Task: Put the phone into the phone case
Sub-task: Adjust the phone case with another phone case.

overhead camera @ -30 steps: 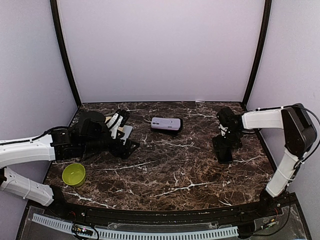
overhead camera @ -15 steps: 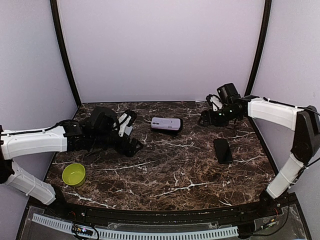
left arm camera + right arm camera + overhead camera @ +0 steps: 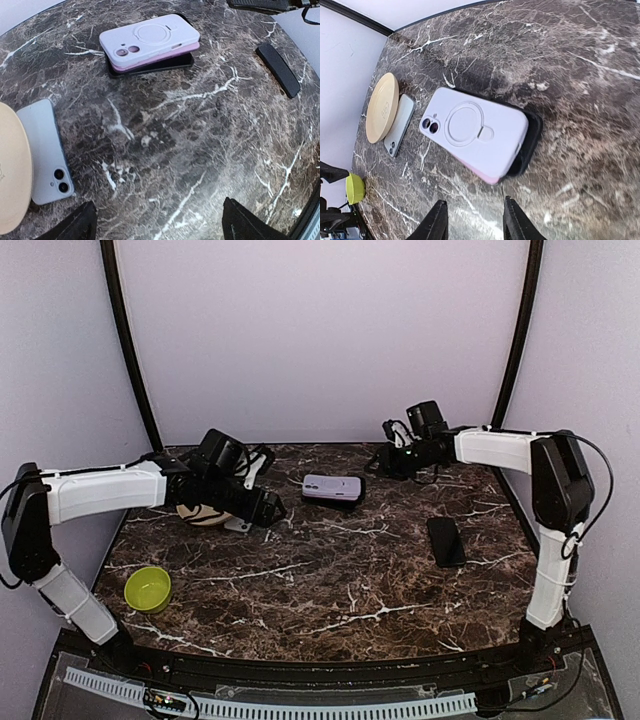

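We see stacked cases [image 3: 333,487] mid-back on table [image 3: 350,590], phone [image 3: 47,150] against disc [image 3: 12,170] at left, bowl [image 3: 147,588] front-left, slab [image 3: 446,540] well apart at right.

You're looking at a robot lab cell: a dark marble-patterned desk [image 3: 350,590] boxed in by plain pale walls [image 3: 320,340] and black posts [image 3: 131,350], with a white left arm [image 3: 100,490] and right arm [image 3: 500,448] reaching over it.
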Robot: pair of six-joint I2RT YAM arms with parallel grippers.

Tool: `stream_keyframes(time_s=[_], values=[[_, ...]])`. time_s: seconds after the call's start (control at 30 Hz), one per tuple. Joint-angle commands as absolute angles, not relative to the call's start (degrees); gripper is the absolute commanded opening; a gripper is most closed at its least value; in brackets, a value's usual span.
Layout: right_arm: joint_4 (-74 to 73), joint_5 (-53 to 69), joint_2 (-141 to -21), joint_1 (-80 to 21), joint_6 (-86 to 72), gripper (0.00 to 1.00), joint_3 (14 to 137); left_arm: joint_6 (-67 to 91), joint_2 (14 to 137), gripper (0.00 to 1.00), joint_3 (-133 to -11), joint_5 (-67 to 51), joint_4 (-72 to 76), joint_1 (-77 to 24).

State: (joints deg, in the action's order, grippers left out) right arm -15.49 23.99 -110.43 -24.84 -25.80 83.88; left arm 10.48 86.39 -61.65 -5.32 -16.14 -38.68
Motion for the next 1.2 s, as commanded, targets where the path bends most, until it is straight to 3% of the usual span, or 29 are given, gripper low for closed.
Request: stream_keyframes(time_s=[0.0,0.27,0.77,1.17], values=[[-14.23,26.78,-116.71,-24.99,-28.65,0.37,92.45,7.1,92.62,0.88,-68.05,-7.26,-14.19,-36.41],[-19.07,25.91,-127.43,-25.05,-29.52,0.33,102.27,3.59,104.74,0.82,-78.04,-4.4,-16.15,-35.14],[-17.6,31.54,-134.94,-25.05,-32.28,0.35,104.18,4.66,110.12,0.8,-79.13,-7.05,-16.04,-34.81],[-13.84,32.45,-133.01,-24.87,-35.02,0.1,101.87,4.37,110.52,0.8,-79.56,-7.02,-16.78,-34.48]])
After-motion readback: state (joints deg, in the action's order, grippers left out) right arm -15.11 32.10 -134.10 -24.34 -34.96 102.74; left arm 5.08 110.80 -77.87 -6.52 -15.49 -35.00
